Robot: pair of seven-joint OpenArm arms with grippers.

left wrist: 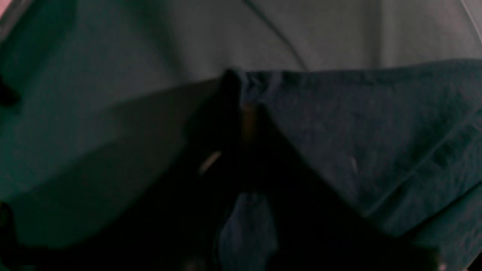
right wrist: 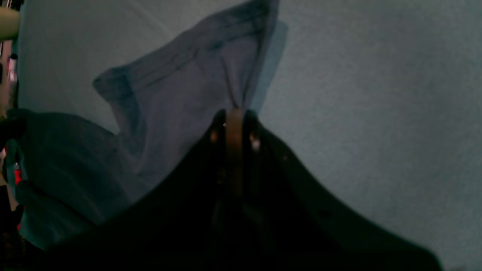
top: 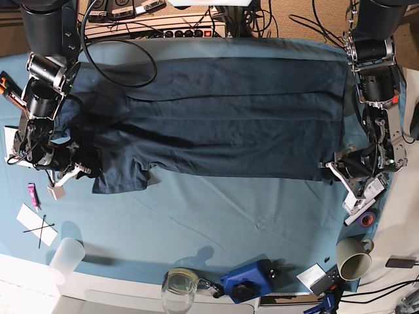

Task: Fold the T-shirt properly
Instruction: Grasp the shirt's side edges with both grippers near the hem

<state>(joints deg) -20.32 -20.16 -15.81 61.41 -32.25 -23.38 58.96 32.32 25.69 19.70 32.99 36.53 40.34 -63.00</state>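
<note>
The dark navy T-shirt (top: 216,124) lies stretched across the teal tablecloth (top: 229,216), with a short sleeve hanging at its lower left. My left gripper (top: 336,167) is at the shirt's lower right corner. In the left wrist view it (left wrist: 241,109) is shut on the edge of the shirt (left wrist: 376,131). My right gripper (top: 82,171) is at the shirt's left end by the sleeve. In the right wrist view it (right wrist: 235,113) is shut on the sleeve fabric (right wrist: 169,105), which hangs lifted above the tablecloth (right wrist: 376,113).
Near the front edge stand a white cup (top: 65,258), a glass jar (top: 178,284), a blue device (top: 249,280) and a mug (top: 353,258). A tape roll (top: 366,219) lies at the right, a paper with a cross (top: 36,226) at the left. Cables and a power strip (top: 163,29) run along the back.
</note>
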